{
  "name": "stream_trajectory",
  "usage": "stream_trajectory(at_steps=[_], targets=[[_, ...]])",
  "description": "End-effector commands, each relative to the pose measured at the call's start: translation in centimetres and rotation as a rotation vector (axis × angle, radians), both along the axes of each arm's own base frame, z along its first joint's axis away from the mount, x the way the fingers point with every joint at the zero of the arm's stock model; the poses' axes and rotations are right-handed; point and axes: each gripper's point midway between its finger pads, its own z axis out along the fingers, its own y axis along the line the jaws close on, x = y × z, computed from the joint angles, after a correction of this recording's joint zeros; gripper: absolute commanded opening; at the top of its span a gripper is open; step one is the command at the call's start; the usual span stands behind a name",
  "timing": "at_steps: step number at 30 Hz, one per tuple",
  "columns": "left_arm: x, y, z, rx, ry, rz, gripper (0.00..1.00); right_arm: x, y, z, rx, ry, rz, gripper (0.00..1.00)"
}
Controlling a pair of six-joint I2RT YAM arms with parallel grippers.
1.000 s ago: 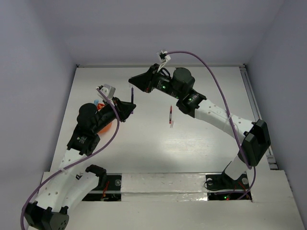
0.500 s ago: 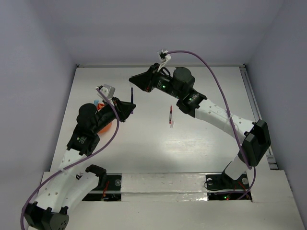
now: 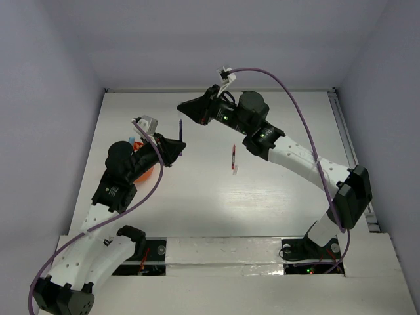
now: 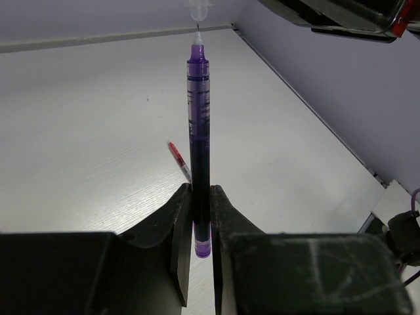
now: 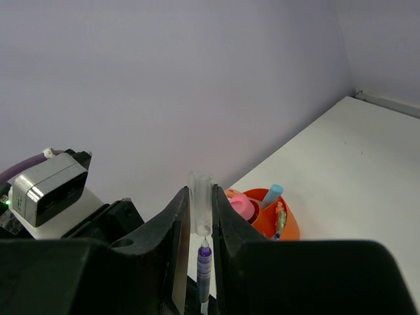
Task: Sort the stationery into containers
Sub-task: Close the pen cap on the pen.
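Top external shows us the left gripper (image 3: 177,146) clamped on a purple pen (image 3: 180,128) beside the orange pot (image 3: 146,174), with the right gripper (image 3: 184,107) at the pen's tip; a red pen (image 3: 233,157) lies well apart on the table (image 3: 275,197). Left wrist: the jaws pinch the purple pen's lower end. Right wrist: the jaws grip a clear cap (image 5: 200,180) (nearly closed around it) just over the pen tip. The pot holds a pink-capped tube (image 5: 241,207), a pale blue cap (image 5: 272,193) and a marker (image 5: 281,216).

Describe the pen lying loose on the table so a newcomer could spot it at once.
Start from the white table and look near its middle. A slim red pen lies flat there, alone, running roughly near-to-far. Unlike the purple pen clamped in the left gripper, it is red and nothing holds it.
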Motion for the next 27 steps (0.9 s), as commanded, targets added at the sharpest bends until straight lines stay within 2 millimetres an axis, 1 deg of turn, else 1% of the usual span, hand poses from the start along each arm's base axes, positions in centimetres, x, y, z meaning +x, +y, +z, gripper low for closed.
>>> stream_trajectory(at_steps=[1, 5, 10, 27], targets=[[-0.2, 0.1, 1.2, -0.02, -0.056, -0.005, 0.0, -1.3, -1.3, 4.5, 0.074, -0.086, -0.014, 0.0], [-0.2, 0.1, 1.2, -0.021, -0.058, -0.004, 0.0, -1.4, -1.3, 4.2, 0.067, -0.083, -0.015, 0.0], [-0.2, 0.0, 1.4, -0.024, -0.061, -0.007, 0.0, -1.1, -0.8, 2.9, 0.05, -0.059, -0.003, 0.0], [-0.2, 0.0, 1.6, -0.029, -0.067, -0.01, 0.0, -0.6, 0.0, 1.2, 0.027, -0.026, 0.007, 0.0]])
